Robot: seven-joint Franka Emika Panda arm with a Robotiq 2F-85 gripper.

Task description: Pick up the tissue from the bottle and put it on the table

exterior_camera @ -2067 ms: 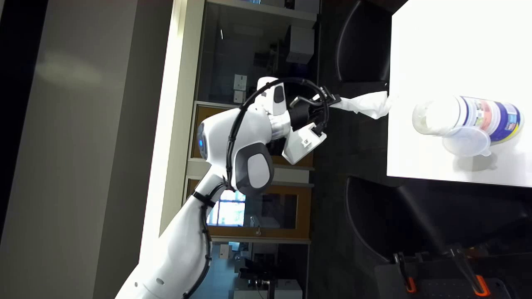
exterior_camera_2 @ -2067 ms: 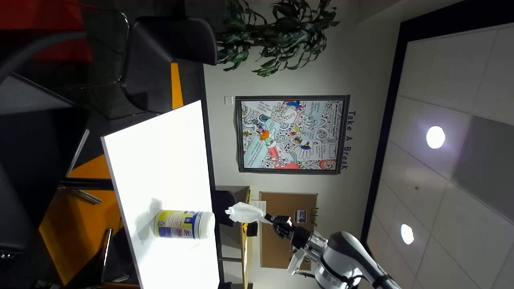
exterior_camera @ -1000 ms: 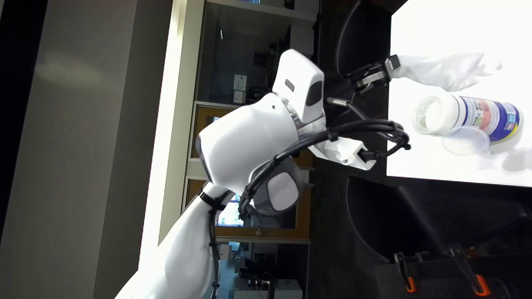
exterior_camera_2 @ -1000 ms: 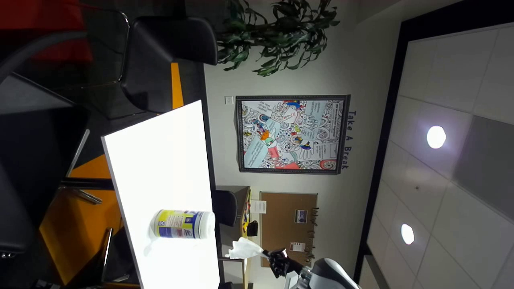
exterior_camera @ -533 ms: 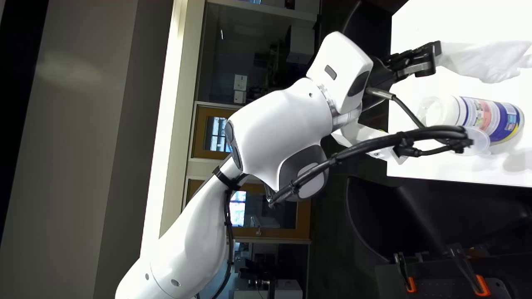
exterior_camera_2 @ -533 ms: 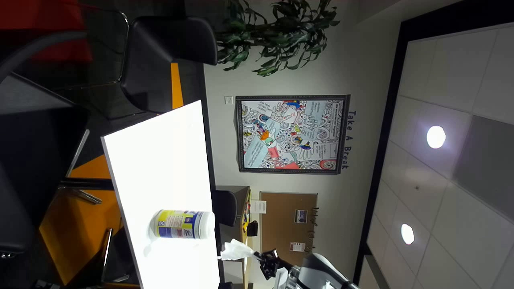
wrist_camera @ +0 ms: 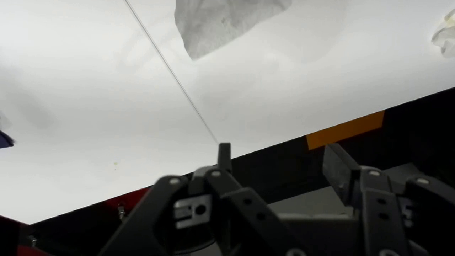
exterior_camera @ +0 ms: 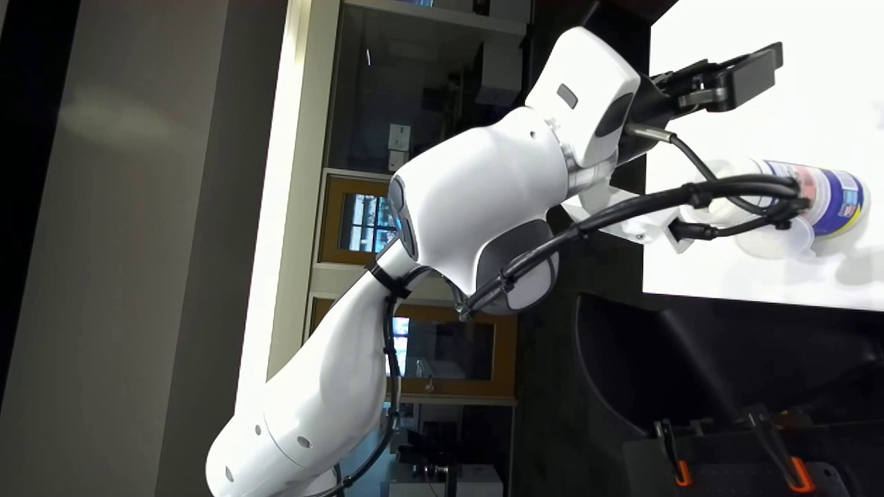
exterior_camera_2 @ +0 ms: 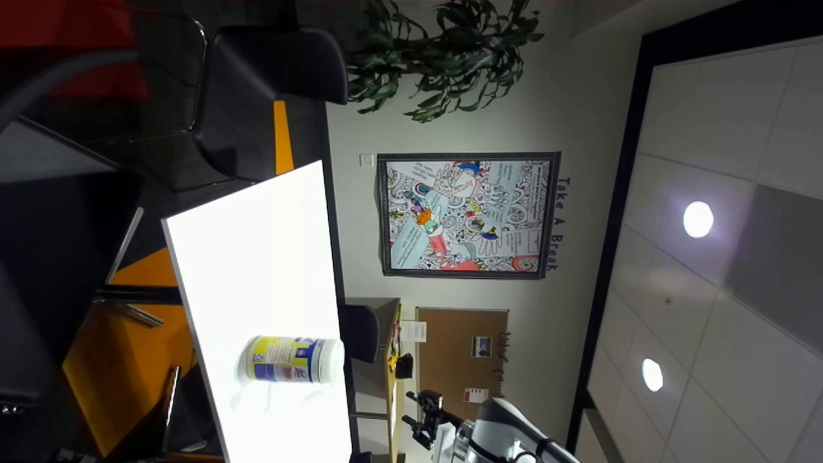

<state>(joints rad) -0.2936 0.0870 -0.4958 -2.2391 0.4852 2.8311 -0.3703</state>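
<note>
The black two-fingered gripper (wrist_camera: 278,160) is hovering clear of the plain white flat table (exterior_camera_2: 257,270), its fingers (wrist_camera: 339,172) standing wide apart and holding nothing. Beyond them, at the top edge of the wrist view, a soft, greyish-white paper tissue (wrist_camera: 224,25) is showing against the table; whether it is touching the surface cannot be told. In both exterior views a whitish plastic bottle (exterior_camera_2: 283,360) with a blue-and-yellow label is standing upright on the table. In an exterior view a round translucent lid (exterior_camera: 773,241) is sitting beside the bottle, partly behind a black cable (exterior_camera: 642,205).
</note>
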